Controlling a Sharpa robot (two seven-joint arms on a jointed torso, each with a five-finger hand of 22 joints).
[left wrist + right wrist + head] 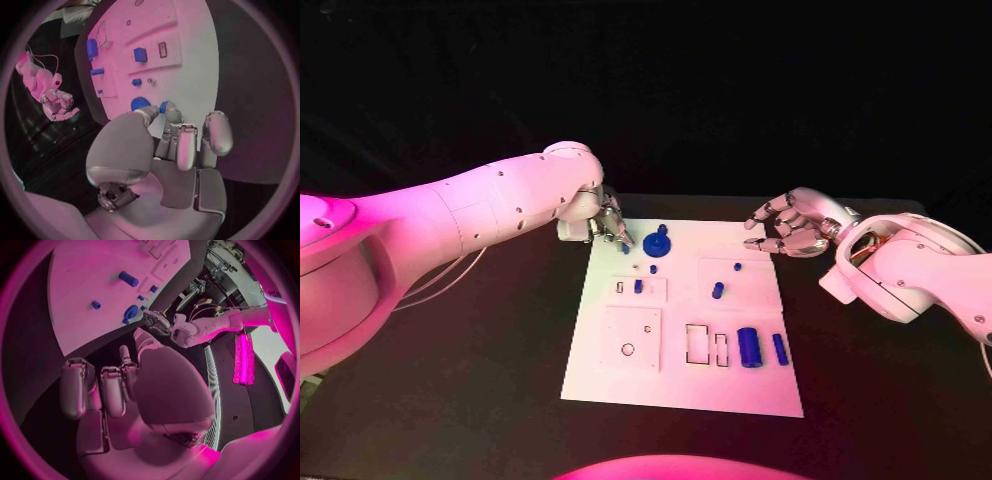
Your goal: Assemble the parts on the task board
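Both silver hands sit at the far end of the white task board [678, 320]. I see the left hand [606, 226] pinching a small blue peg [626, 246] at the far-left corner, beside the round blue disc [658, 243]. Right hand [788, 226] hovers off the far-right corner, fingers curled, holding nothing.

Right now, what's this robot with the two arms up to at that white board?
It is fitting small blue parts into a white task board. The left hand is at the board's far corner, fingertips pinching a small blue piece beside the round blue disc. The right hand hovers off the board's opposite far corner, fingers curled, holding nothing. Two blue cylinders lie near the board's near edge.
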